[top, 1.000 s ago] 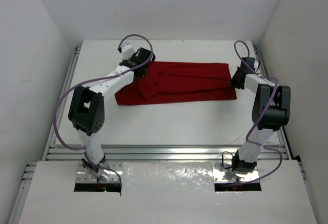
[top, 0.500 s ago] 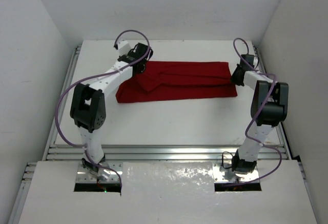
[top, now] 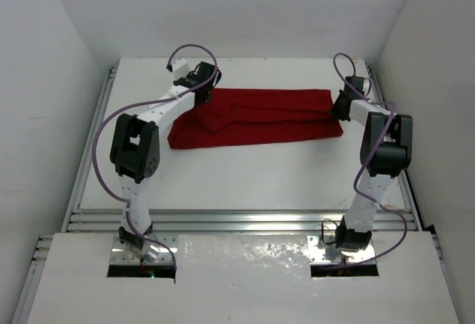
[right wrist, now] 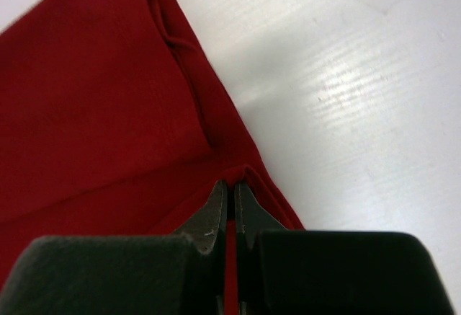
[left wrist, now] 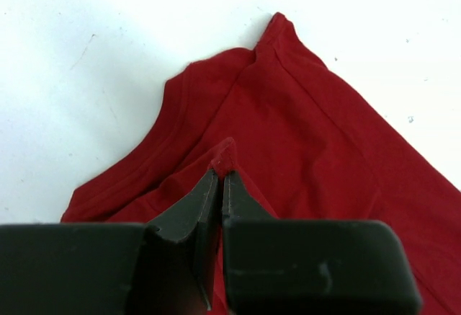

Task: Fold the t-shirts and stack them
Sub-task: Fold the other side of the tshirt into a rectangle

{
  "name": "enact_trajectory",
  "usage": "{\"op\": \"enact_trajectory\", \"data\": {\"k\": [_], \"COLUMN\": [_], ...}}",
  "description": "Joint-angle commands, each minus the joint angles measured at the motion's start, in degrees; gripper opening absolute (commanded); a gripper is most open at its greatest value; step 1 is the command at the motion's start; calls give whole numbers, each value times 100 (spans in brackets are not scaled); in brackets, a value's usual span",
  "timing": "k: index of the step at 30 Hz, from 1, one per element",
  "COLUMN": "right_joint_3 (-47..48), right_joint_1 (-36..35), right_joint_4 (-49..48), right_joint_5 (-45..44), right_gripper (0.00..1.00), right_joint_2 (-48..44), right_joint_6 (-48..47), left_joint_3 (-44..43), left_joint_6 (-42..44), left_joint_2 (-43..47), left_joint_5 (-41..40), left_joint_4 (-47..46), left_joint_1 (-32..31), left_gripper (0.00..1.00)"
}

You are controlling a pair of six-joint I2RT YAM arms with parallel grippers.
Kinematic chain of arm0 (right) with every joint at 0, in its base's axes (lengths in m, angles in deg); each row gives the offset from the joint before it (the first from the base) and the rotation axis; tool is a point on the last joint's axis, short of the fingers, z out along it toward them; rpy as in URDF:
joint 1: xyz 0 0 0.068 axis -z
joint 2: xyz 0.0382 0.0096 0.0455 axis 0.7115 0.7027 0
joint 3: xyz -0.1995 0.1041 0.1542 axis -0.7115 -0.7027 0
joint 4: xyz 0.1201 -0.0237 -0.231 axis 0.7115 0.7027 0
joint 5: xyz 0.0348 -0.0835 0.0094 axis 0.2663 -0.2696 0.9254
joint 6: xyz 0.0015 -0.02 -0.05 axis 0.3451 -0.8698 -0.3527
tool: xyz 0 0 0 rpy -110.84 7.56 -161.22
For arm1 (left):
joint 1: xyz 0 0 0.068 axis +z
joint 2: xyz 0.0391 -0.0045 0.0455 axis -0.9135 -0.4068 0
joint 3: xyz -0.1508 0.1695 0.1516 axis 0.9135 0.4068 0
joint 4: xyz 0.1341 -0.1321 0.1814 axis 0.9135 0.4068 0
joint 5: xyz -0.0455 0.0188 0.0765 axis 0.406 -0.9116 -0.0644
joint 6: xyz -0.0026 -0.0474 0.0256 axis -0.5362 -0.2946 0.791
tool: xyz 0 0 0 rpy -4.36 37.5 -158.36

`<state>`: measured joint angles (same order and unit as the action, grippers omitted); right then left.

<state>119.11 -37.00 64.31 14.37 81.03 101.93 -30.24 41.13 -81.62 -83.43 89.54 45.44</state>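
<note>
One dark red t-shirt lies folded lengthwise across the far half of the white table. My left gripper is at its left end, shut on a pinched ridge of red fabric near the collar band. My right gripper is at the shirt's right end, shut on a fold of the t-shirt at its edge. In both wrist views the jaws are pressed together with cloth between the tips.
White walls enclose the table on the left, right and back. Purple cables loop beside both arms. A metal rail runs along the near edge, with the arm bases in front of it.
Both grippers have moved toward the back of the table, carrying the shirt's near-side layer with them; the cloth now lies a little narrower and further back.
</note>
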Motion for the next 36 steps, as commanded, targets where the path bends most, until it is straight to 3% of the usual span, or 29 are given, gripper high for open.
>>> {"op": "enact_trajectory", "data": {"k": [1, 7, 8, 11, 12, 15, 17, 20, 23, 26, 27, 29, 31, 32, 36], "right_joint_3": [390, 662, 802, 987, 1005, 1084, 1224, 1401, 1235, 918, 1031, 1128, 1102, 1058, 567], "right_joint_1": [-45, -71, -71, -80, -89, -194, -378, -737, -1090, -1424, -1503, -1706, -1881, -1925, -1996], "right_joint_4": [-217, -68, -16, 125, 151, 126, 125, 169, -136, -567, -543, -569, -604, -613, -938], "right_joint_5": [-93, -233, -233, -233, -233, -137, -75, -215, -59, 1160, 1791, 2339, 2640, 2641, 2694], "right_gripper": [1, 6, 16, 30, 43, 56, 59, 85, 90, 90, 90, 90, 90, 90, 90], "right_joint_2": [126, 302, 355, 504, 505, 417, 311, 180, -92, -216, -147, 64, 144, 144, -66], "right_joint_6": [-102, -146, -164, -173, -173, -269, -418, -691, -779, -998, -1025, -1008, -946, -946, -903], "left_joint_3": [-285, -549, -602, -724, -769, -988, -1155, -1322, -1551, -1709, -1736, -1753, -1780, -1788, -1684], "left_joint_6": [68, 392, 410, 481, 524, 542, 525, 516, 429, 332, 349, 401, 445, 576, 631], "left_joint_2": [-41, -296, -348, -498, -541, -761, -919, -1104, -1332, -1517, -1526, -1544, -1500, -1474, -1089], "left_joint_5": [-116, -28, -1, 130, 148, 192, 192, 122, 104, 43, 51, 43, 51, 69, 253], "left_joint_4": [-198, -469, -522, -593, -602, -558, -488, -496, -391, -312, -355, -408, -514, -601, -455], "left_joint_1": [122, 183, 192, 236, 254, 298, 324, 394, 473, 535, 553, 605, 658, 702, 737], "left_gripper": [0, 0, 0, 0, 0, 0, 0, 0, 0, 4, 10, 45, 93, 100, 100]}}
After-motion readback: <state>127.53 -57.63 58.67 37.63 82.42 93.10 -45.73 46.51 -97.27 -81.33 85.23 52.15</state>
